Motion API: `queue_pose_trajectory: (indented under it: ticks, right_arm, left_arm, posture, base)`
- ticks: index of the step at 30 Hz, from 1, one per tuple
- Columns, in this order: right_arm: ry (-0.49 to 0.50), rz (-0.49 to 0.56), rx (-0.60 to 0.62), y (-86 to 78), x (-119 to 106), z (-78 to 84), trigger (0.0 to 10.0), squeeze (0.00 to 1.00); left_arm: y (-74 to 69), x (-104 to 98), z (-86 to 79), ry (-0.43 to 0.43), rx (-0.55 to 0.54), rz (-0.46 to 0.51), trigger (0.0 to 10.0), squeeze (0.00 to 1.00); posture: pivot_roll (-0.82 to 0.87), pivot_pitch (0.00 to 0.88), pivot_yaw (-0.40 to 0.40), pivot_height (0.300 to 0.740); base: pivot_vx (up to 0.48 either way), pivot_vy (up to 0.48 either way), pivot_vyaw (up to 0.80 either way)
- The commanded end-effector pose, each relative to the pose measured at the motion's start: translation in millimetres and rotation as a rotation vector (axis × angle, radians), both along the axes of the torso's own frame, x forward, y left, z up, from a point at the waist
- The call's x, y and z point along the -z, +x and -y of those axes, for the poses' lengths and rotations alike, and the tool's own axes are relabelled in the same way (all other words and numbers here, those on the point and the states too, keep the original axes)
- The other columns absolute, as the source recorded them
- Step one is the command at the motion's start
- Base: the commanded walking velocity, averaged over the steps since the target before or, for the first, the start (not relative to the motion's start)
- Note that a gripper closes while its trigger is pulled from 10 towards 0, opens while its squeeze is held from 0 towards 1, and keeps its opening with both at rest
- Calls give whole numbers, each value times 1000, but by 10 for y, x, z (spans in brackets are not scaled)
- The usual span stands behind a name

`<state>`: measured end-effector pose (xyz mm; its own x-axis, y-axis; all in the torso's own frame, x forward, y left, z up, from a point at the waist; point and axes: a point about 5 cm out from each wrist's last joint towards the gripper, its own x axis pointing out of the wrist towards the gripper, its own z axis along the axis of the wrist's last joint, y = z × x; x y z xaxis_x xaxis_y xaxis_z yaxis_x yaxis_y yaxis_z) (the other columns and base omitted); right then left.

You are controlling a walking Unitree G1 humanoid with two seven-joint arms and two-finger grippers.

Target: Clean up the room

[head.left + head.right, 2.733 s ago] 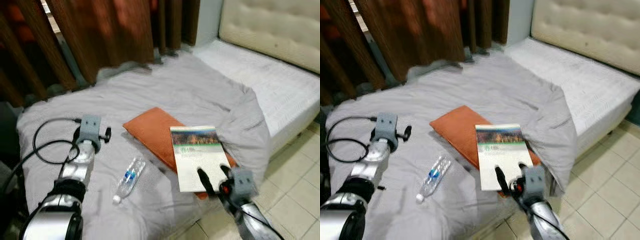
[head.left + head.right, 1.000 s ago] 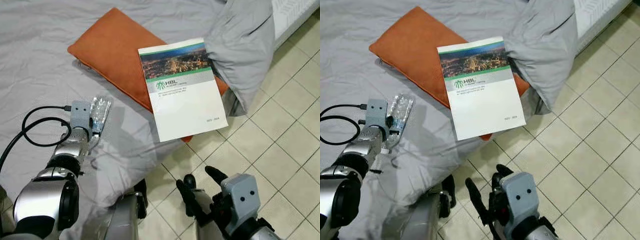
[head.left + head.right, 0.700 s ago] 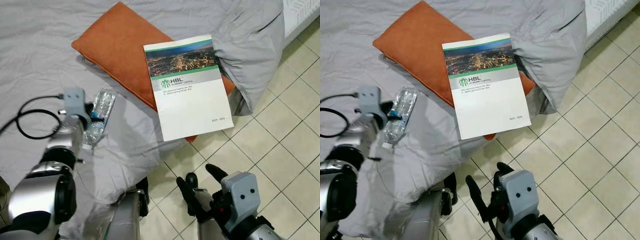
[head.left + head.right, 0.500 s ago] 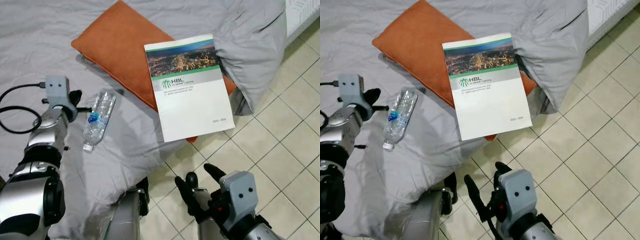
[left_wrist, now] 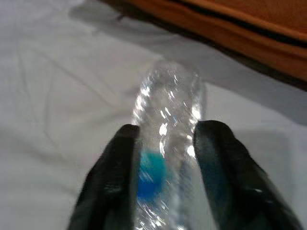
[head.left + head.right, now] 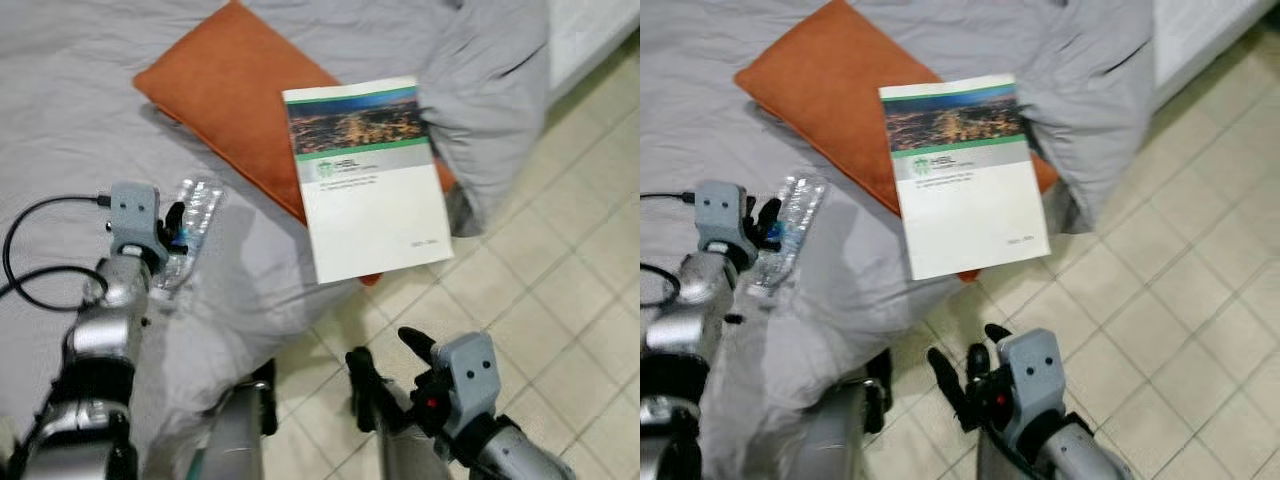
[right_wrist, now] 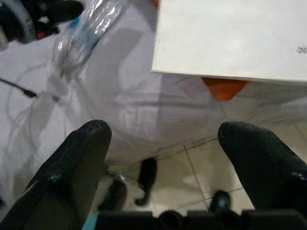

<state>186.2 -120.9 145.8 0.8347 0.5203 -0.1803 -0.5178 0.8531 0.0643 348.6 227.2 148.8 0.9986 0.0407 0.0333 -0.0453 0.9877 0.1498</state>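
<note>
since half a second earlier the left gripper (image 5: pixel 165 143) had swung back from beside the clear crumpled plastic water bottle (image 6: pixel 190 228) onto it — black fingers (image 5: pixel 117 172) now sat either side of the bottle body near its blue label, jaws parted just enough to bracket it; contact looked likely but a firm clamp couldn't be confirmed. bottle lay on the wrinkled grey bedsheet (image 6: pixel 60 110), just beside the flat orange cushion (image 6: pixel 225 75). white booklet with a green stripe and city photo cover (image 6: pixel 365 175) rested on the cushion's near end, overhanging the bed edge. right gripper (image 6: pixel 385 375) hung low over the beige tiled floor (image 6: pixel 560 290), well apart from the bed items — jaws spread wide, nothing between them. black cable (image 6: pixel 25 255) looped in the air by the left arm.
</note>
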Motion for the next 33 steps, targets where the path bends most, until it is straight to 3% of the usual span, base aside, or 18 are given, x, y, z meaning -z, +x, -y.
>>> queue_pose_trajectory:
  ticks: [1, 9, 17, 18, 24, 30, 33]
  right_arm:
    - [-11, -48, -21, 13, 94, 73, 10000, 0]
    - [-26, -51, -63, 142, 165, 88, 10000, 0]
    - [-11, -50, -47, 257, 308, 78, 10000, 0]
    - [-6, -43, -34, 279, 311, 78, 10000, 0]
    - [26, 15, 56, 476, 356, 82, 10000, 0]
    - [38, 64, 95, 620, 366, 66, 10000, 0]
    - [49, 88, 114, 704, 362, 61, 10000, 0]
  left_arm:
    - [-129, 203, -11, -25, -48, -52, 10000, 1000]
    - [-199, 264, 114, 0, -70, -61, 10000, 1000]
    - [-103, 257, 274, 19, -37, -81, 10000, 1000]
    - [-96, 237, 287, 12, -37, -74, 10000, 0]
    - [-121, -37, 392, 37, 7, 63, 10000, 0]
    - [-95, -143, 443, 25, 35, 88, 10000, 0]
    - [-176, -107, 426, 6, 22, 78, 10000, 0]
  posture:
    - [-199, 539, -125, 740]
    - [-175, 485, -157, 740]
    - [-150, 391, -103, 740]
    - [-148, 384, -98, 740]
    - [-90, 248, -28, 740]
    - [-59, 165, 15, 740]
    - [-46, 117, 28, 740]
  base:
    - [0, 0, 594]
    - [0, 0, 575]
    - [0, 0, 562]
    - [0, 0, 544]
    - [0, 0, 529]
    - [0, 0, 525]
    - [0, 0, 519]
